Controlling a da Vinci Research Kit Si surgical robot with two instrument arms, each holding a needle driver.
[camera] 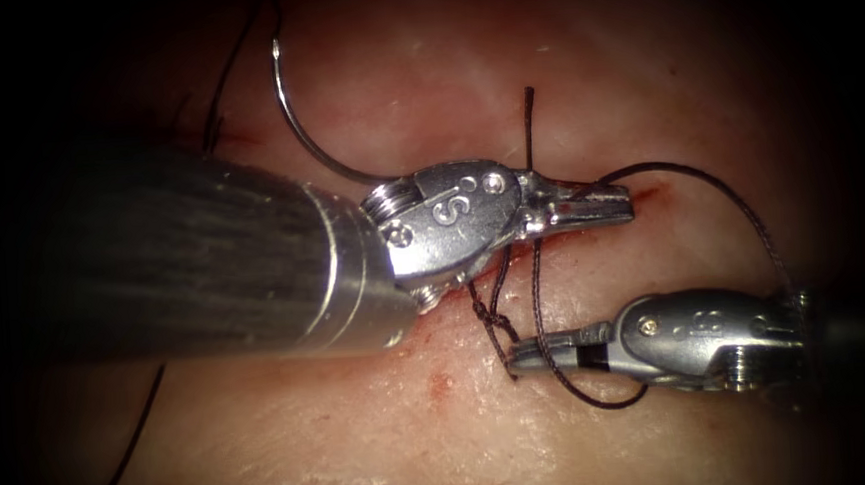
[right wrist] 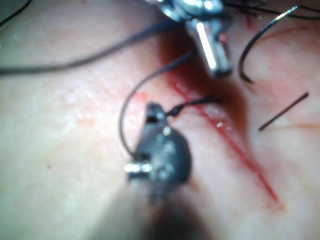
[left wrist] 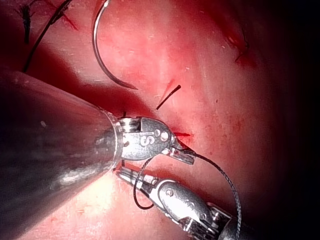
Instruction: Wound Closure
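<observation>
Near the lens, pale glistening tissue [camera: 295, 451] with a red fluid [camera: 439, 380] speck, edges of the scene falling into dark. The right tool [camera: 522, 357] sits low on the cut's right end, jaws closed on nothing; the thread [camera: 752, 218] loops around its tip and arcs up to the other tool; a knot [camera: 487, 314] sits just beside its tip. Body stamped "S", reads upside down. The left tool [camera: 619, 204] lies across the cut [camera: 650, 197], big grey shaft coming from the left, jaws pinched on the thread; "S" stamped on its clevis. A short cut thread end [camera: 530, 126] stands above it. Farthest, the needle [camera: 297, 121] lies free on the tissue left of the cut, held by neither tool, not in the tissue, thread trailing off its top end.
</observation>
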